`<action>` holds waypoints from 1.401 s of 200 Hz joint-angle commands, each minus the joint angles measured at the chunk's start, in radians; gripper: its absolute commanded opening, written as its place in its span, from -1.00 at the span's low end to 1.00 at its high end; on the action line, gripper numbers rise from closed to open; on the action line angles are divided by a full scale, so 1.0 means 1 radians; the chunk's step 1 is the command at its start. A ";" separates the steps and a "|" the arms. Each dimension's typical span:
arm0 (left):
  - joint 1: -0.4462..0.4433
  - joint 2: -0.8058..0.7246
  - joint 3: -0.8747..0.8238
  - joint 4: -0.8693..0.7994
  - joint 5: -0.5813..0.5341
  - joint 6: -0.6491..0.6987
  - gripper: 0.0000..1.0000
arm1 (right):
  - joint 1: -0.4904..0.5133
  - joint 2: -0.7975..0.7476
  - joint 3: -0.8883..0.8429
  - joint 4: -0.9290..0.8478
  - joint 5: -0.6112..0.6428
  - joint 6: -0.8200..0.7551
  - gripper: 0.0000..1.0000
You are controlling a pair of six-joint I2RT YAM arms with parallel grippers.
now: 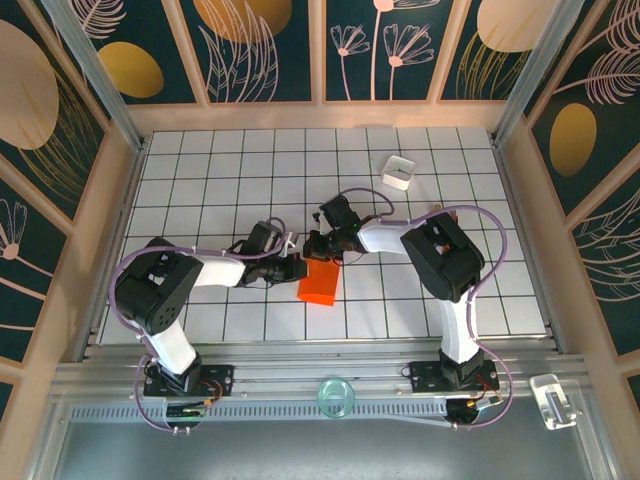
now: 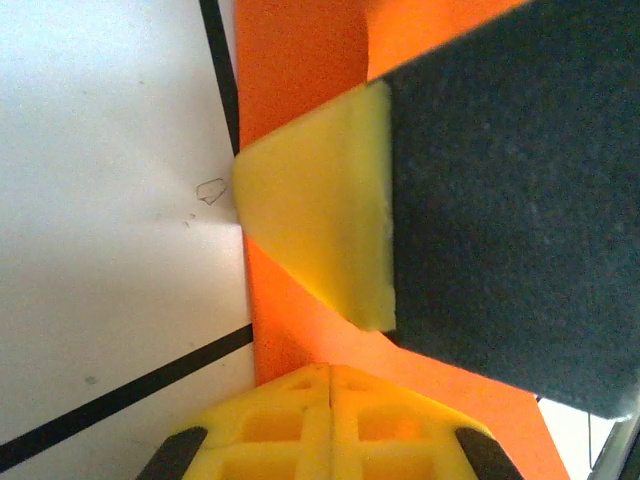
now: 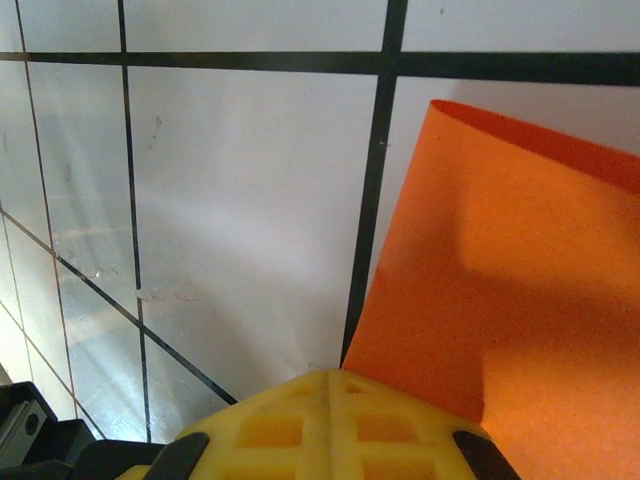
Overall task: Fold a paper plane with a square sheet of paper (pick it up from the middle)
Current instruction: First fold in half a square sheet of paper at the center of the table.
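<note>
The square sheet of paper [image 1: 320, 284] lies nearest, at the centre of the grid table [image 1: 200, 190] between the two arms, and shows as a narrow orange oblong. Left gripper [image 1: 297, 268]: jaws closed together, tip at the sheet's left edge. Right gripper [image 1: 322, 246]: jaws likewise closed, tip at the sheet's far edge. Whether either pinches paper cannot be told. Farther back, well apart, stands a small white box [image 1: 398, 171].

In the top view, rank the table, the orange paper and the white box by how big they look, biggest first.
1. Table, by far.
2. Paper, partly covered.
3. White box, only about half the size of the paper's visible part, so that pair is not close.
</note>
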State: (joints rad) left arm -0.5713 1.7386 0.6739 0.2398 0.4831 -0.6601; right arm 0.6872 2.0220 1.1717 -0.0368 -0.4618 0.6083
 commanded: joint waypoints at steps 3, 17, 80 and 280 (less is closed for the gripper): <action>0.003 0.073 -0.080 -0.242 -0.055 0.055 -1.00 | -0.058 0.062 0.033 -0.015 0.123 -0.011 -1.00; 0.003 0.074 -0.086 -0.244 -0.053 0.062 -1.00 | -0.067 0.069 0.048 -0.018 0.127 -0.011 -1.00; 0.002 0.093 -0.085 -0.258 -0.049 0.089 -1.00 | -0.105 0.105 0.114 -0.018 0.121 0.003 -1.00; 0.003 0.092 -0.094 -0.248 -0.051 0.083 -1.00 | -0.217 0.211 0.354 -0.093 0.156 -0.075 -1.00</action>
State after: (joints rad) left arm -0.5682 1.7439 0.6617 0.2543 0.5026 -0.5831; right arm 0.5247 2.2288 1.5143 -0.1307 -0.4252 0.5983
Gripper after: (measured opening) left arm 0.062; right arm 0.042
